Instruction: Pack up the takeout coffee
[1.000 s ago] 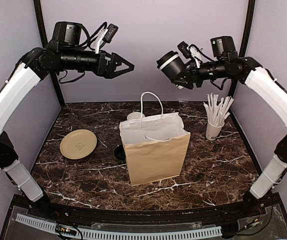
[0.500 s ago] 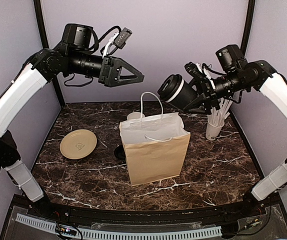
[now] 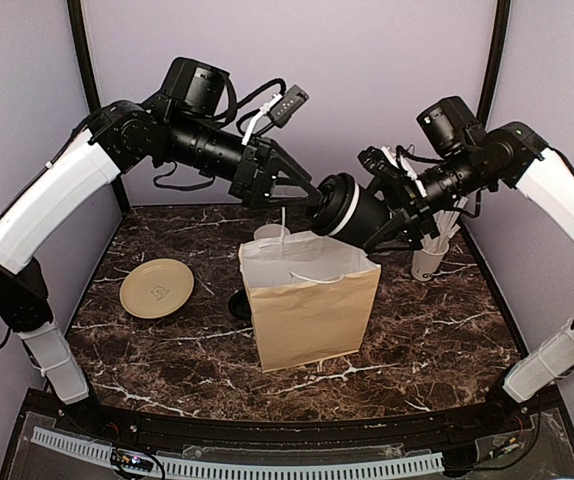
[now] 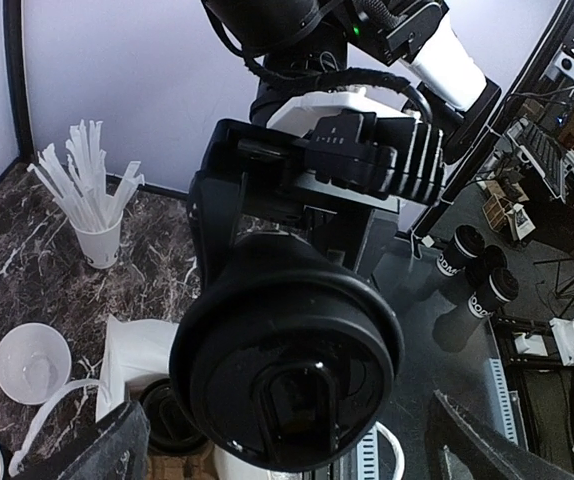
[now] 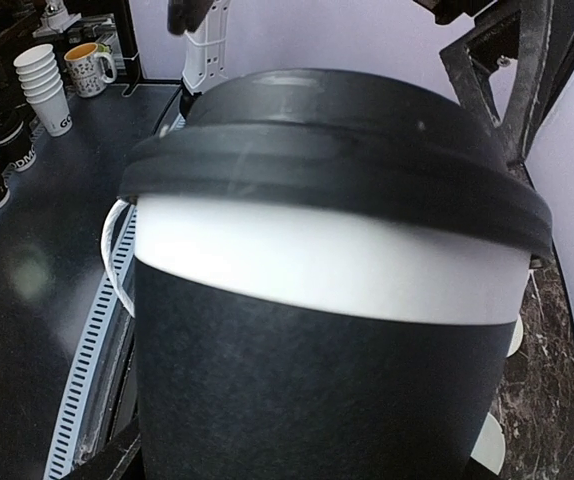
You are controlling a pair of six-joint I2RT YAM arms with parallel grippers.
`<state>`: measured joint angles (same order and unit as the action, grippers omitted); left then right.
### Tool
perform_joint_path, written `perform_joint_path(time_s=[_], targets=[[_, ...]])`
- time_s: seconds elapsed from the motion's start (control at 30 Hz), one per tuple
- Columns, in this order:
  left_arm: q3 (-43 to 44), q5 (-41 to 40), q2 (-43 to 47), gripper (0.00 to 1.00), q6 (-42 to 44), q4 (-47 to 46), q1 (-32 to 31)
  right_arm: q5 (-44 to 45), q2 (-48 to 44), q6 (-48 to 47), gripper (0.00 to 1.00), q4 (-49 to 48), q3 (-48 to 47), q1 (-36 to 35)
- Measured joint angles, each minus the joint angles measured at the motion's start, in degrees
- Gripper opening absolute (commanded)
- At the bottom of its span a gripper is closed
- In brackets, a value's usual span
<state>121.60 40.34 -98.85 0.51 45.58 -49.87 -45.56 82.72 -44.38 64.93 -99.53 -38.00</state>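
The takeout coffee cup (image 3: 352,210) has come down and toward the front since a second ago: then it was held high near the back wall, and now it hangs just above the open mouth of the brown paper bag (image 3: 312,310). It lies almost on its side, with its black dome lid turned toward the other arm. The right end effector (image 3: 387,218) grips it round the black body below the white band, as it did before. The left end effector (image 3: 305,193), a second ago a little apart just left of the centre, has swung in to the centre. Its fingers are spread wide and empty, their tips just short of the lid, which fills the left wrist view face-on. The bag, plate and straws have not shifted. In the left wrist view, black cups (image 4: 477,300) standing off the bench carry white lettering too small to read surely. The plate's square centre mark is likewise unreadable. On the bench (image 3: 437,330) there are one bag, one tan plate (image 3: 156,288), one white cup of straws (image 3: 428,262) and one low white bowl (image 3: 267,234) behind the bag. One coffee cup is held aloft.
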Motion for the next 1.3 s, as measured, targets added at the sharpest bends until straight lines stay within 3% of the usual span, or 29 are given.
perform_joint_path(time_s=[0.6,1.17,1.3], targets=[[0.3,-6.0,-1.0,0.96,4.1,2.6,-2.7,1.3,1.9,2.7,0.65,-0.2,-1.4,-1.7],[0.3,-8.0,-1.0,0.84,5.9,2.9,-3.1,1.6,2.6,2.7,0.65,-0.6,-2.1,-1.7],[0.3,-8.0,-1.1,0.77,5.9,2.9,-3.1,1.5,2.6,2.2,0.65,-0.5,-2.1,-1.7]])
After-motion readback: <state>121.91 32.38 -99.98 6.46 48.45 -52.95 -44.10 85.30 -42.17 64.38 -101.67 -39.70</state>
